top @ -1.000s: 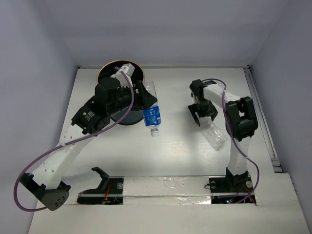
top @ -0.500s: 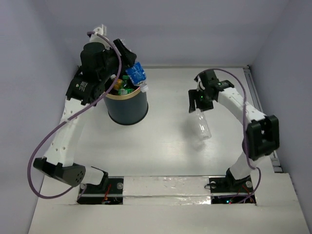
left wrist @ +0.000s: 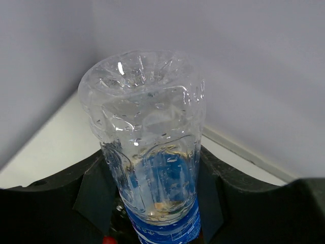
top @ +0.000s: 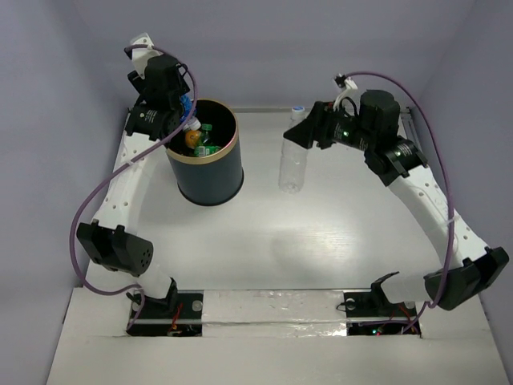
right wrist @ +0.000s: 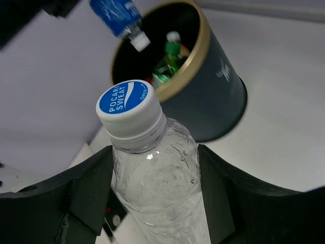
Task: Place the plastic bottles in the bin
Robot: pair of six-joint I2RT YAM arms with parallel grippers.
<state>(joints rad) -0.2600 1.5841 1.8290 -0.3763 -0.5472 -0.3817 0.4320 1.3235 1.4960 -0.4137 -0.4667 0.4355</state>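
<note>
Jaws on both arms clamped shut, one bottle in each pair.
Between left jaws: clear plastic bottle with blue label (left wrist: 147, 147), gripped across its body, white cap pointing down at the left edge of the tall black cylindrical bin with gold rim (top: 210, 183). Between right jaws: clear plastic bottle with blue-and-white cap (right wrist: 152, 178), held just below the neck, hanging clear of the white tabletop (top: 321, 241), right of the bin and apart from it. Inside the bin: orange-filled bottle (top: 192, 138) and green bottle (right wrist: 170, 62), packed close.

A robotics lab cell: white table (top: 264, 241) boxed by plain walls (top: 321, 48); cabled arms (top: 120, 200) bolted on.
</note>
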